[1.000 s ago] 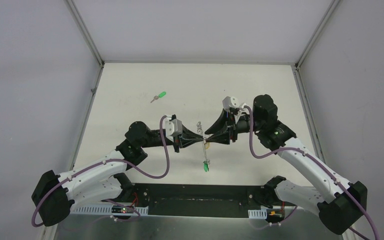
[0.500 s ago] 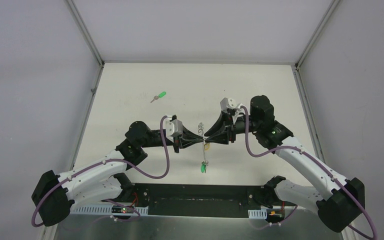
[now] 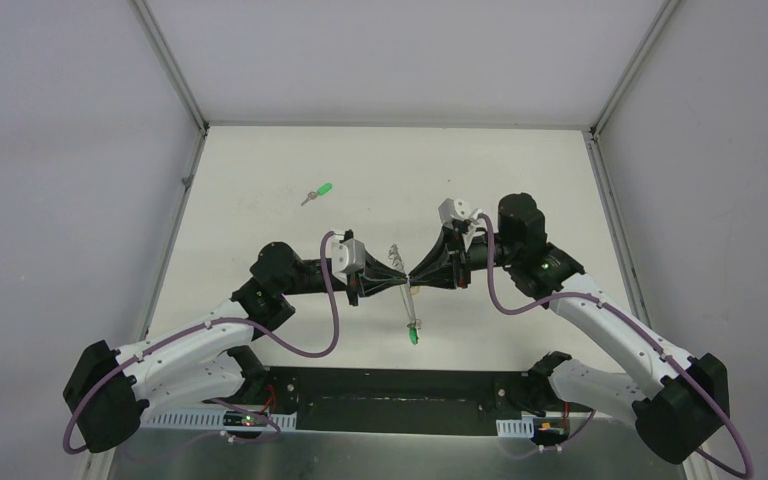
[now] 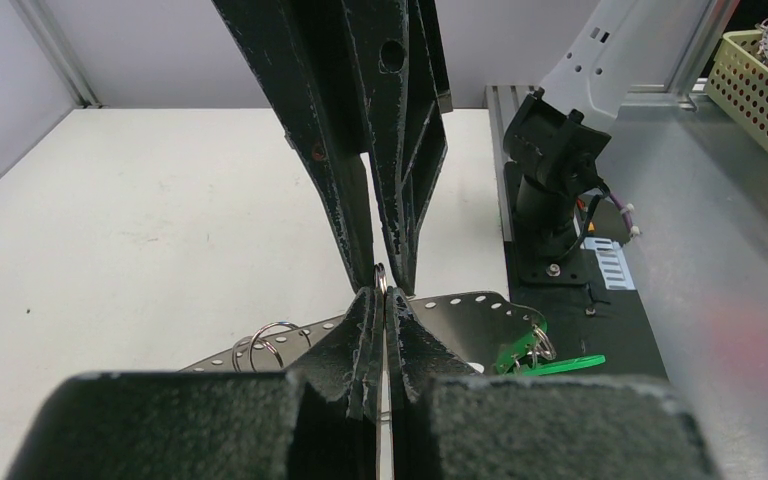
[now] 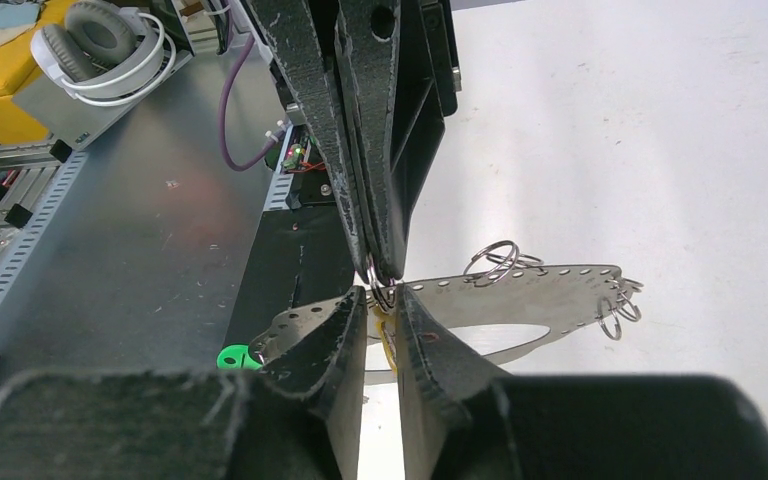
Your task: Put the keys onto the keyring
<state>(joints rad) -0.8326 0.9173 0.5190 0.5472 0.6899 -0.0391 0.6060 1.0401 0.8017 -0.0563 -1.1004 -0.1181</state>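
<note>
Grey perforated metal made up the keyring (image 5: 520, 290), a flat loop with small split rings (image 5: 495, 262) dangling from its holes. It hung in the air above the middle of the white table (image 3: 260, 160), between the two arms. The left gripper (image 4: 380, 298) was clamped tight on it, jaws together with no gap. The right gripper (image 5: 382, 298) met it tip to tip from the opposite side, its jaws narrow with a slim gap. A yellow-tan key (image 5: 387, 335) showed in that gap, though whether it was pinched could not be told. One green key (image 3: 413, 336) dangled from the keyring's near end. A second green key (image 3: 317, 193) lay loose on the table, well apart, toward the far left. Off the table, a pale mesh basket (image 4: 750, 80) held something round and silvery beside something red, both cut off by the frame edge.
</note>
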